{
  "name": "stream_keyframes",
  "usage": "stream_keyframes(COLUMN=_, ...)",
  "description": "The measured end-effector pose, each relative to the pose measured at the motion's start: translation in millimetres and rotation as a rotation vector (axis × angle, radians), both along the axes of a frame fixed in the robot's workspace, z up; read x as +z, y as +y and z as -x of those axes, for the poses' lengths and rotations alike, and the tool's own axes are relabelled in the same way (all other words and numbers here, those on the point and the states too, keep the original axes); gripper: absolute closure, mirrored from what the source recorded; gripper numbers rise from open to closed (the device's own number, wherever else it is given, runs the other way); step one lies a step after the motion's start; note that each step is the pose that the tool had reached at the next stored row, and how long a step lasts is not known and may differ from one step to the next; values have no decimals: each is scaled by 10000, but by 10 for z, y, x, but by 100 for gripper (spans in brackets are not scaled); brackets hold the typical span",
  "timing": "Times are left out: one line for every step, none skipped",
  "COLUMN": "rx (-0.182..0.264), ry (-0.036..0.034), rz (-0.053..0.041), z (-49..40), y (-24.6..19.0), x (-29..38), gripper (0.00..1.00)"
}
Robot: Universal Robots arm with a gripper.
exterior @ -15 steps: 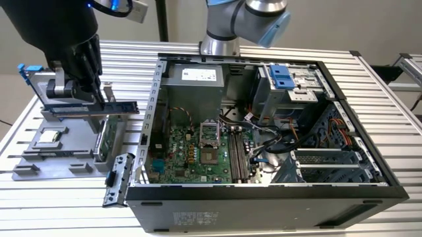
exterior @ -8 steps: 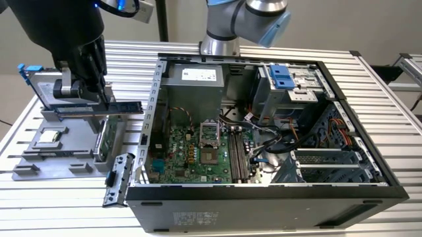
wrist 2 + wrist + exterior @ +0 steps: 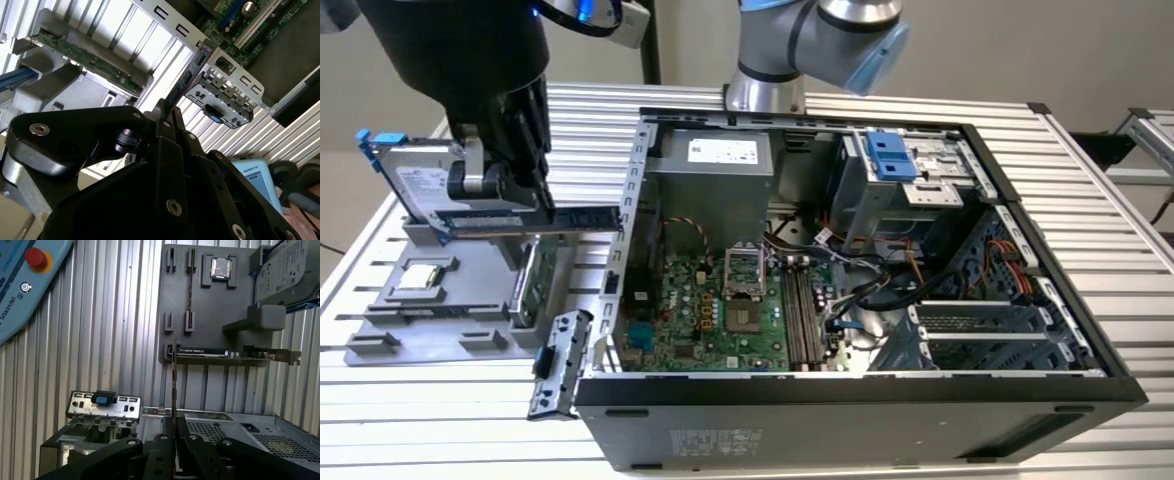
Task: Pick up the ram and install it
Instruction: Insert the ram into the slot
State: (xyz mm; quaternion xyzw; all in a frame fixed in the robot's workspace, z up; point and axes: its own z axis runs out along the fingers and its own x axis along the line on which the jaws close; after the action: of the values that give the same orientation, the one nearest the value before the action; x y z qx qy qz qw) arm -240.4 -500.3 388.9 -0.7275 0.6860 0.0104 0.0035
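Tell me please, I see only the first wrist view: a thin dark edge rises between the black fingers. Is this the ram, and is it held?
Observer: Yes. In the exterior view the ram shows its long flat side, roughly level, clamped in the gripper.
Operator: Is it inside the case?
Observer: No. It hangs outside the open case, beside the wall at the exterior view's left, near the grey holder.
Operator: Can you see the slots?
Observer: Yes. The long slots lie on the motherboard, to the exterior view's right of the processor socket.
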Motion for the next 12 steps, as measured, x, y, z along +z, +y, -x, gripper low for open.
stream_keyframes(rx=-22, ry=0, rz=0, z=-14, y=0, x=0, gripper=100)
stream_keyframes(rx=-40, ry=0, rz=0, z=-28, y=0, x=0, gripper=100)
stream_keyframes(rx=-56, ry=0, rz=0, z=-43, y=0, x=0, gripper=100)
stream_keyframes(rx=-69, ry=0, rz=0, z=-58, y=0, x=0, gripper=100)
stream_keyframes(rx=-83, ry=1, rz=1, z=-73, y=0, x=0, gripper=100)
stream_keyframes(rx=-97, ry=0, rz=1, z=-90, y=0, x=0, gripper=100)
stream_keyframes(rx=-110, ry=0, rz=0, z=-108, y=0, x=0, gripper=100)
stream_keyframes(rx=-123, ry=1, rz=1, z=-126, y=0, x=0, gripper=100)
stream_keyframes(rx=-134, ry=0, rz=0, z=-145, y=0, x=0, gripper=100)
stream_keyframes(rx=-146, ry=0, rz=0, z=-163, y=0, x=-1, gripper=100)
stream_keyframes(rx=-161, ry=1, rz=0, z=-182, y=0, x=-1, gripper=100)
stream_keyframes(rx=-178, ry=0, rz=1, z=-203, y=0, x=-2, gripper=100)
